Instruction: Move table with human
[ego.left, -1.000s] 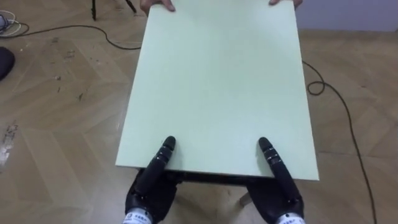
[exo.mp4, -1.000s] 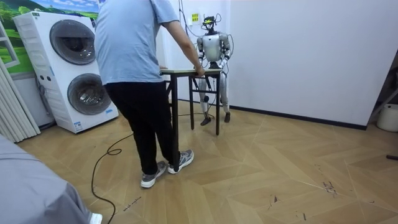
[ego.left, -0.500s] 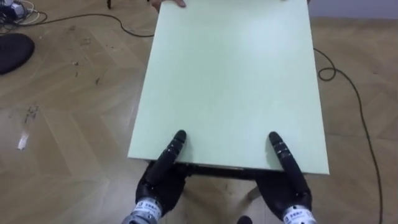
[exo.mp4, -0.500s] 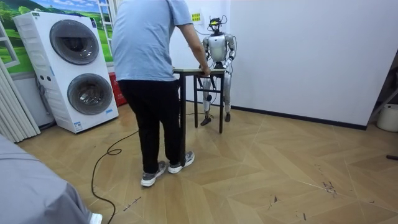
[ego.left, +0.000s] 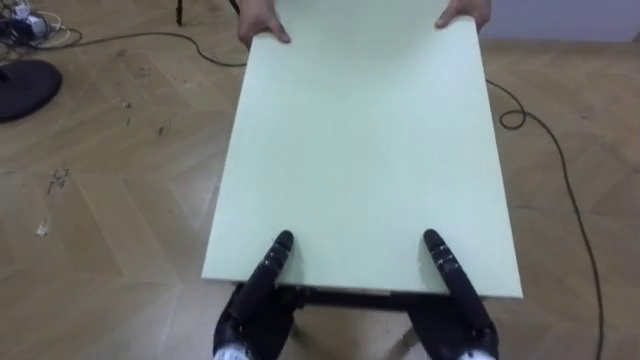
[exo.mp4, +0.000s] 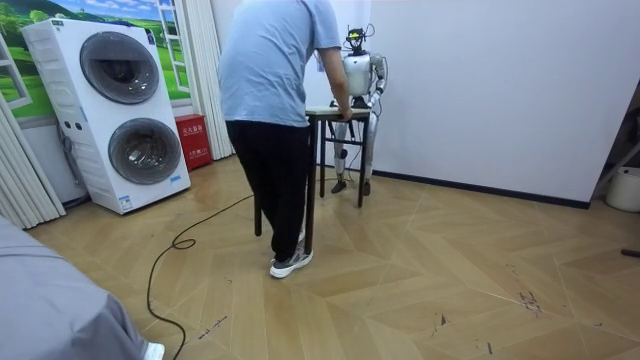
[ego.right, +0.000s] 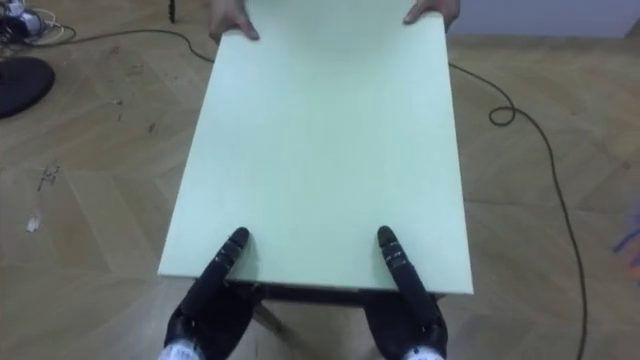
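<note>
We see the table (ego.left: 360, 150) between robot and person (exo.mp4: 275, 100), beside the wall (exo.mp4: 480, 80). The left hand (ego.left: 268, 268) and right hand (ego.left: 447, 268) reach over the tabletop's near edge. We cannot tell their clasp. The person's hands (ego.left: 262, 22) hold the far corners.

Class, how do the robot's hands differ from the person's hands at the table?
The robot's left hand and right hand are black; the person's hands are bare. The robot's are at the near edge of the table, inset; the person's at its far corners. Each pair is on a short edge.
</note>
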